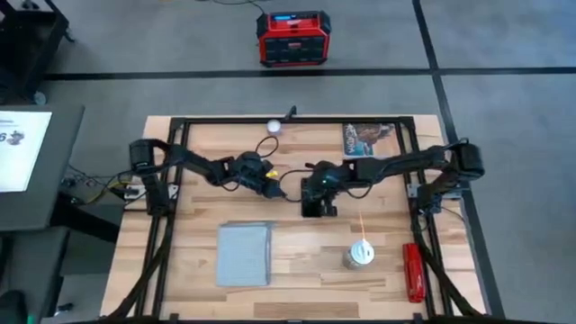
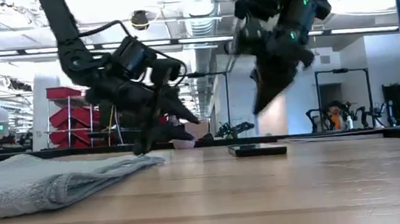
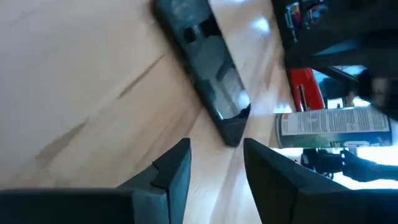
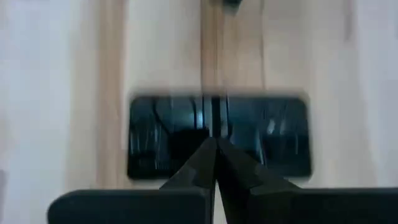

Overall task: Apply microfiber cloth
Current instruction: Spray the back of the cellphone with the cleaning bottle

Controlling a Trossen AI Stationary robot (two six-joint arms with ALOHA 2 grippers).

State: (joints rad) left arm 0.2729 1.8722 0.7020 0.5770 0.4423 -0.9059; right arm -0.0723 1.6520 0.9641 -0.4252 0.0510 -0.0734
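Note:
The pale grey-blue microfiber cloth (image 1: pixel 245 254) lies flat on the table's near left part, and it shows at the left in the low view (image 2: pixel 46 182). A black phone (image 2: pixel 258 149) lies flat at the table's middle (image 4: pixel 273 137). My right gripper (image 4: pixel 214 148) hangs shut above the phone, fingers pointing down, clear of it (image 2: pixel 259 108). My left gripper (image 3: pixel 217 155) stands open and low over the table, just left of the phone (image 3: pixel 205 68), with nothing between its fingers (image 2: pixel 143 147).
A printed picture card (image 1: pixel 367 138) and a small white ball (image 1: pixel 274 125) lie near the far edge. A white canister (image 1: pixel 360 256) stands near right, and a red tool (image 1: pixel 413 271) lies beside it. Bare wood stretches between the cloth and the canister.

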